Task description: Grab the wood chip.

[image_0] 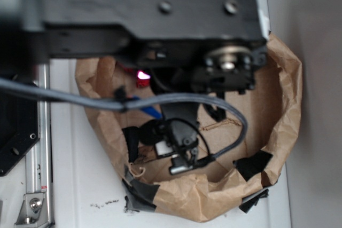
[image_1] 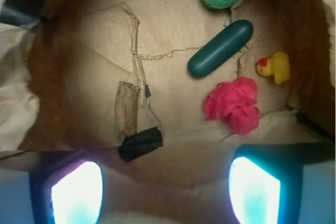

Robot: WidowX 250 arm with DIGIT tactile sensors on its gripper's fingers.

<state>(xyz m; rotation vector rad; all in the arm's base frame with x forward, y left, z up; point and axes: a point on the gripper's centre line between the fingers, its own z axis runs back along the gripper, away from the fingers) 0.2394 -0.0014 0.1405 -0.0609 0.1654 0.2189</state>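
Since the chip (image_1: 126,109) is thin, flat and rough, it is judged light, stiff and rather brittle, best pinched across its narrow width at mid-length. It lies on the paper lining (image_1: 79,51), well left of the capsule (image_1: 220,48), its lower end touching a black tape patch (image_1: 140,143). The pincer (image_1: 165,190) is held released above it, pointing down, nothing grasped.
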